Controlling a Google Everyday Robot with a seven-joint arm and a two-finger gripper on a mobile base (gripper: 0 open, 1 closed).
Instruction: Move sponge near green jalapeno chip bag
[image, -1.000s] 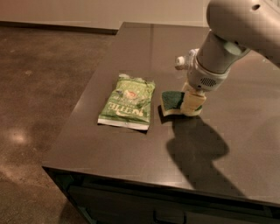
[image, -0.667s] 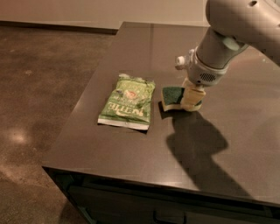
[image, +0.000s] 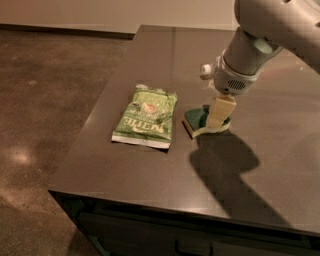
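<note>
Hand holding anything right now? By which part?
Cannot tell. The hand is down on the end of the sponge farthest from the bag; grip unclear.

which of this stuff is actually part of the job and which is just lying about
Part of the job:
- sponge, on the table just right of the bag
- green chip bag, lying flat
- gripper, down at the sponge's right end

Not part of it:
- table, only the surface they rest on
- floor to the left

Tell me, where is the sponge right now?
In the camera view, the sponge sits on the dark table just right of the green chip bag, with the end effector on it.
</note>
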